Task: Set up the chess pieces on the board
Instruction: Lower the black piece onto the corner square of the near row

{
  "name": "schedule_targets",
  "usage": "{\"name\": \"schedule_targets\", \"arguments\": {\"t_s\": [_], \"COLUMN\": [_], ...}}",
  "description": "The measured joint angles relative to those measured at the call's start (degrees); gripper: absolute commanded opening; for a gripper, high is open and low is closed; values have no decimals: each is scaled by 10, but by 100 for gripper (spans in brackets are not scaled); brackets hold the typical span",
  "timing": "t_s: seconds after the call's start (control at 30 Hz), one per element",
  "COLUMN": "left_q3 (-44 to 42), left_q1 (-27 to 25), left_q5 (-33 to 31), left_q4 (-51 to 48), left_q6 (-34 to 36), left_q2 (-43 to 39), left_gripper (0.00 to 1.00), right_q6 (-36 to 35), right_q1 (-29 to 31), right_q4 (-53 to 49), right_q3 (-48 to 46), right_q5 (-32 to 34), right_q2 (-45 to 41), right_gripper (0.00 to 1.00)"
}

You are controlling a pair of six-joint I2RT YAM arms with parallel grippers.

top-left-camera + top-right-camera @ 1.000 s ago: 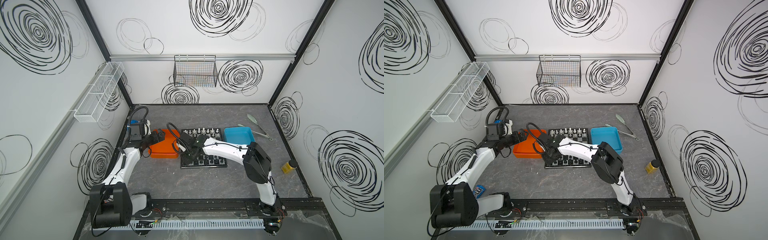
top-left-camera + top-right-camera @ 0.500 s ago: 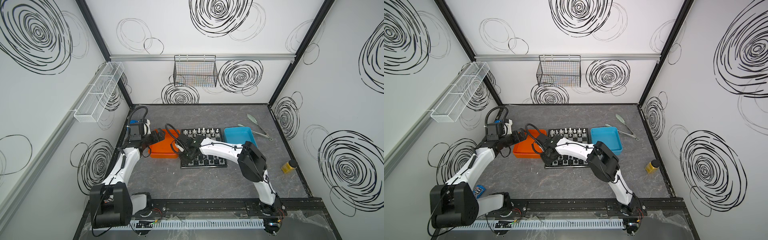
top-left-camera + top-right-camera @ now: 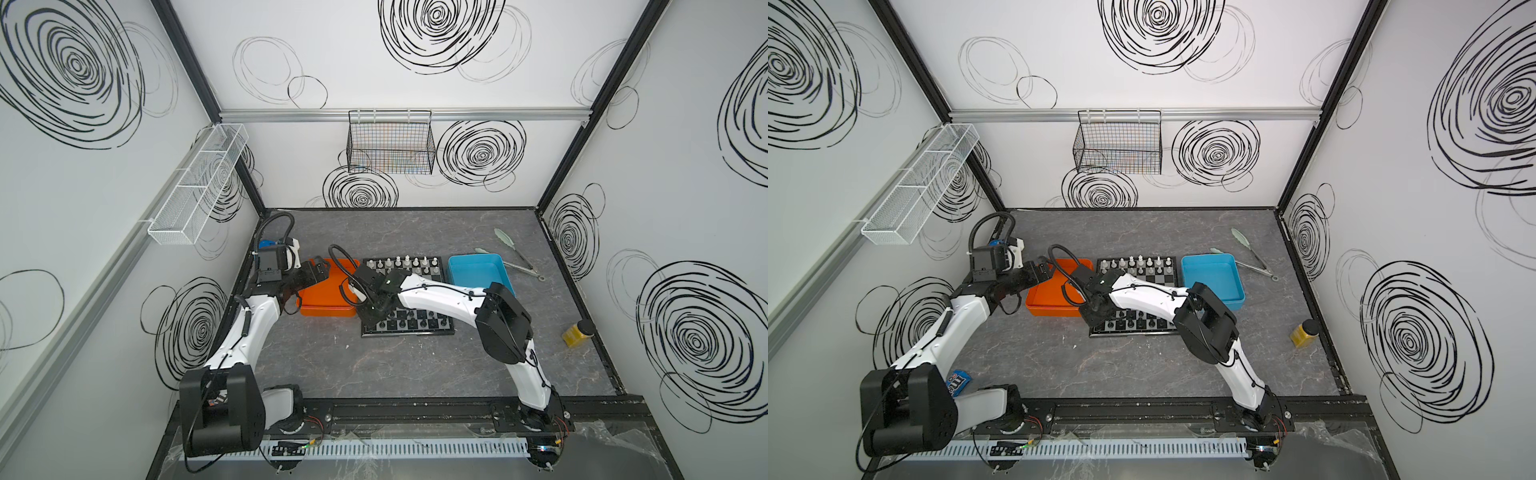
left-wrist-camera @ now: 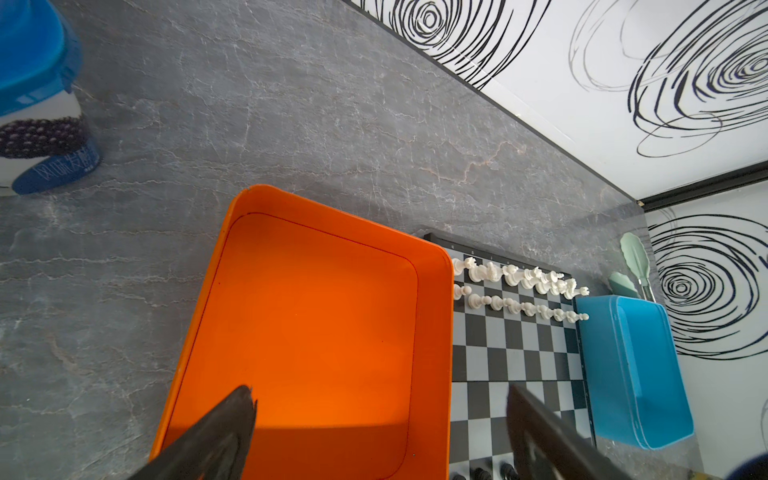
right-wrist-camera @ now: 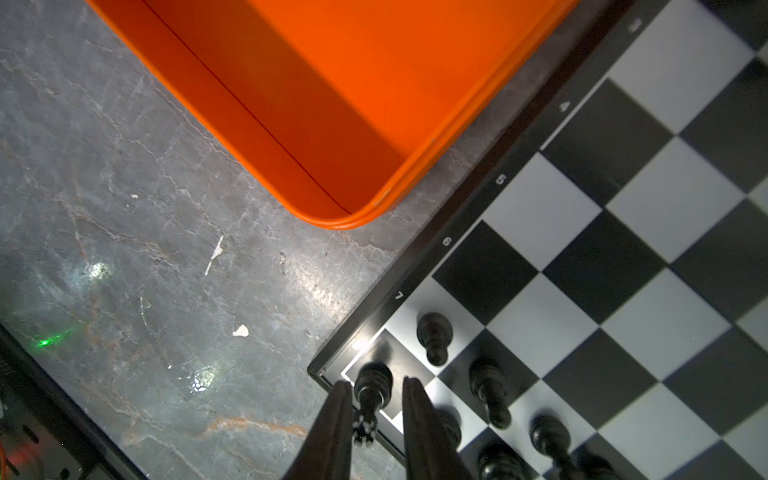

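Note:
The board (image 3: 407, 333) lies mid-table between two trays. White chess pieces (image 3: 399, 262) fill its far two rows, also seen in the left wrist view (image 4: 519, 276). Black chess pieces (image 3: 415, 322) stand along its near rows. My right gripper (image 5: 376, 382) reaches across to the board's near-left corner (image 3: 370, 320). Its fingers stand either side of a black rook (image 5: 371, 399) that rests upright on the corner square, with a narrow gap beside the rook. My left gripper (image 4: 381, 390) hovers wide open and empty over the orange tray (image 4: 316, 316).
The orange tray (image 3: 324, 295) touches the board's left side and a blue tray (image 3: 478, 270) sits at its right. Tongs (image 3: 519, 262) lie behind the blue tray. A yellow bottle (image 3: 575, 332) stands far right, a yogurt cup (image 4: 37, 104) far left, a snack packet (image 3: 958, 380) near the left base.
My right gripper has slid down toward the board's near-left corner and its jaws have parted a little around the black rook. The left arm has stayed still.

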Motion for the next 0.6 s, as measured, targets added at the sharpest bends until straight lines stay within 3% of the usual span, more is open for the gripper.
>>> {"name": "schedule_targets", "arguments": {"t_s": [0.23, 0.6], "left_q3": [-1, -1], "left_q1": [2, 3], "left_q5": [2, 3], "left_q4": [1, 3], "left_q6": [0, 0], "left_q2": [0, 0], "left_gripper": [97, 97], "right_q6": [0, -3], "right_q1": [0, 5], "right_q4": [-6, -10], "right_q3": [2, -21], "right_q5": [2, 3], "right_q2": [0, 0], "right_gripper": [39, 40]}}
